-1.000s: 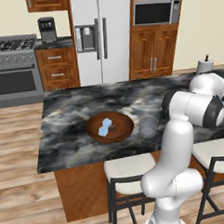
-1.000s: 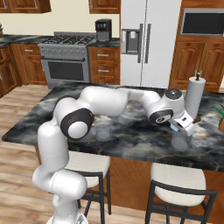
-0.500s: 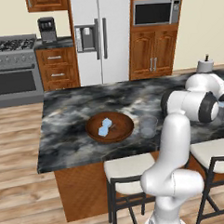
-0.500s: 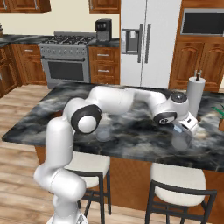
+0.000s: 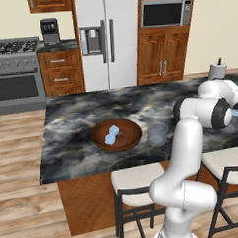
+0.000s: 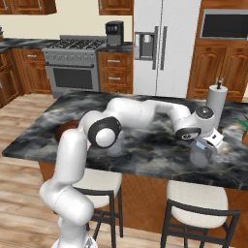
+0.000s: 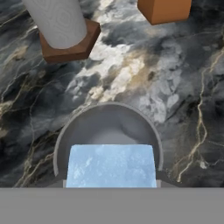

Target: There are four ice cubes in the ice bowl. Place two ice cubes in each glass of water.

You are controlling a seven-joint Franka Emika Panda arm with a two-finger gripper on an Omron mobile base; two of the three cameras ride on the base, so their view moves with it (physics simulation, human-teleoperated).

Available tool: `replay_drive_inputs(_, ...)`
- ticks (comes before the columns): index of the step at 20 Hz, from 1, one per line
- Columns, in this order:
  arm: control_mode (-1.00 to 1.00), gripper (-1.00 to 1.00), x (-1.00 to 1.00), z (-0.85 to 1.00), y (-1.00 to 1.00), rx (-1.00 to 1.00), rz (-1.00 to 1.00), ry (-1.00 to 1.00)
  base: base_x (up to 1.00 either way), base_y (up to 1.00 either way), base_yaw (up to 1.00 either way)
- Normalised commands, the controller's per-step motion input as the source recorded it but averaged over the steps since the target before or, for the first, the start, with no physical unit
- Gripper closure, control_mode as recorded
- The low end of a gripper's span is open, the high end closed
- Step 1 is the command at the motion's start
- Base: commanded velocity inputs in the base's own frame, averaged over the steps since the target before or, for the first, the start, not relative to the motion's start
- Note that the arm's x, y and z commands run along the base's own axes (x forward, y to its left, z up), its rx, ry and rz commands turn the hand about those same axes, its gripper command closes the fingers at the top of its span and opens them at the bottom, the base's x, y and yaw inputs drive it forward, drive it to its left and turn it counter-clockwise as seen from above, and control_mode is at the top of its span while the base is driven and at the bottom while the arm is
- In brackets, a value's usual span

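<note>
Tool [image 6: 207,144] gripping 1 ice cube [image 7: 111,165] above a glass [image 7: 107,131], wooden bowl [image 5: 116,136] holding cubes [image 5: 111,135], second glass [image 5: 158,134] beside bowl

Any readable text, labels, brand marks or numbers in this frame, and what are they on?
None readable.
Microwave: no legible markings.
Fridge dispenser panel: no text visible.
Coffee maker: too small to tell.
Paper towel roll: an embossed pattern, no words.

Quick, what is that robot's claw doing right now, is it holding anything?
Gripper: closed on a small pale-blue translucent ice cube, above a clear glass tumbler.
</note>
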Motion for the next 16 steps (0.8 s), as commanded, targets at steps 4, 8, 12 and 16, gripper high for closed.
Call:
replay_drive_inputs(4, -1.0, 1.0, 0.3, -0.15, 0.0, -0.04, 0.01, 0.02, 0.0, 0.0, 0.0)
replay_drive_inputs(8, -1.0, 1.0, 0.25, -0.2, 0.0, -0.05, 0.01, 0.04, 0.0, 0.0, 0.0)
replay_drive_inputs(12, -1.0, 1.0, 0.16, -0.25, -0.02, -0.04, 0.01, 0.04, 0.0, 0.0, 0.0)
replay_drive_inputs(16, -1.0, 1.0, 0.13, -0.23, -0.02, -0.02, 0.01, 0.04, 0.0, 0.0, 0.0)
